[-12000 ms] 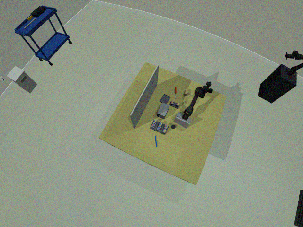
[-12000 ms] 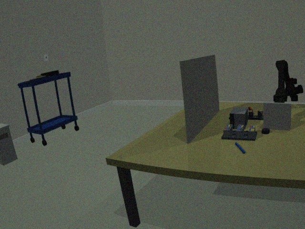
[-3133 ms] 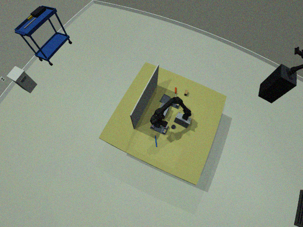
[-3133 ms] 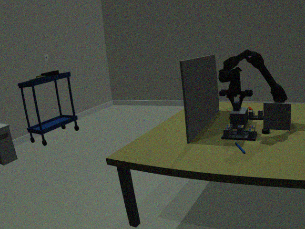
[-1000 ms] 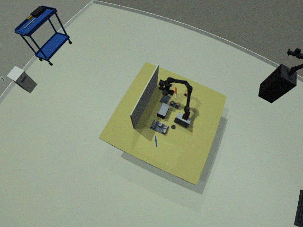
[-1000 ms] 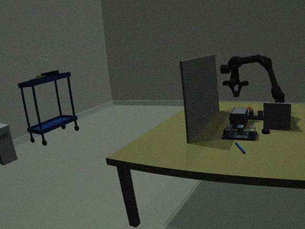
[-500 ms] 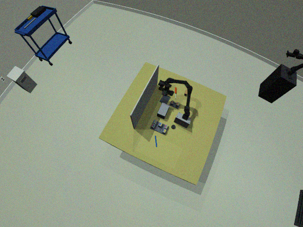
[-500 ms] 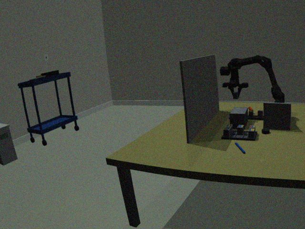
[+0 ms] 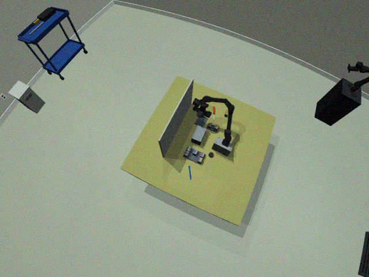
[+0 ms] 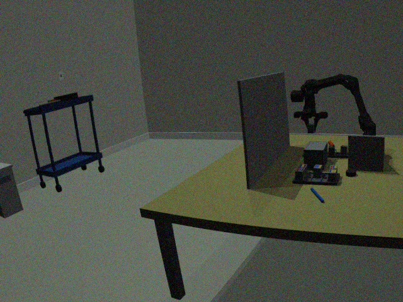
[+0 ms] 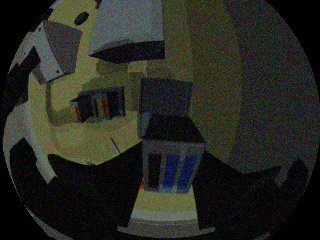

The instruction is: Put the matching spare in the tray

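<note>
My gripper (image 9: 201,113) (image 10: 311,123) (image 11: 169,145) is shut on a grey unit (image 11: 174,145), held up in the air, with one black and two blue bars on the face towards the wrist camera. The dark square tray (image 9: 200,121) (image 11: 167,97) lies on the table below, partly behind the held unit in the wrist view. A dark rack (image 9: 194,158) (image 10: 315,182) carries several units with coloured labels. A smaller dark holder (image 10: 340,156) has units with red and yellow stripes (image 11: 102,106) beside the tray. I cannot read which unit is the mounted one.
A tall grey panel (image 9: 177,119) (image 10: 265,129) (image 11: 280,90) stands beside the gripper and tray. A grey box (image 9: 199,132) (image 10: 315,152) (image 11: 127,25) stands between tray and rack. A screwdriver (image 9: 214,110), a dark puck (image 9: 211,154) (image 10: 351,172) and a blue pen (image 9: 189,172) (image 10: 317,195) lie around.
</note>
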You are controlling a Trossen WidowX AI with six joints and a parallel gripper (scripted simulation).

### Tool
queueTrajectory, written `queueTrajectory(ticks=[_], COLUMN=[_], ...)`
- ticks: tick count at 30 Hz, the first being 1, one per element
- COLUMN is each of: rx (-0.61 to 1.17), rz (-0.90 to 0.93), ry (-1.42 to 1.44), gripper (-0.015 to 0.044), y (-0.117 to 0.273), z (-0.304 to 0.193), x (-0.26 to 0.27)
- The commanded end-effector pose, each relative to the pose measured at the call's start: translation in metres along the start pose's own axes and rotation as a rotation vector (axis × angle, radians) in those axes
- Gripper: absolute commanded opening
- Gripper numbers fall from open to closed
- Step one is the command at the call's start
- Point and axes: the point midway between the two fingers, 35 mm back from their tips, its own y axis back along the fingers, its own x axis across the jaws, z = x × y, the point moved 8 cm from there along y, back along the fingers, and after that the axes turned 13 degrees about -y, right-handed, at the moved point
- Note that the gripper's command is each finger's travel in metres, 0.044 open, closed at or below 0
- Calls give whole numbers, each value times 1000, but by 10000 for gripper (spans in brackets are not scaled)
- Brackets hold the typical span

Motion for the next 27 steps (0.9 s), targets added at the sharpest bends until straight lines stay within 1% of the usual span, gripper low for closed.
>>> queueTrajectory(ticks=[1, 27], rx=[2, 1], rz=[-3, -4], ry=[6, 5], gripper=[0, 0], y=[-3, -28], z=[1, 1], x=[-1, -3])
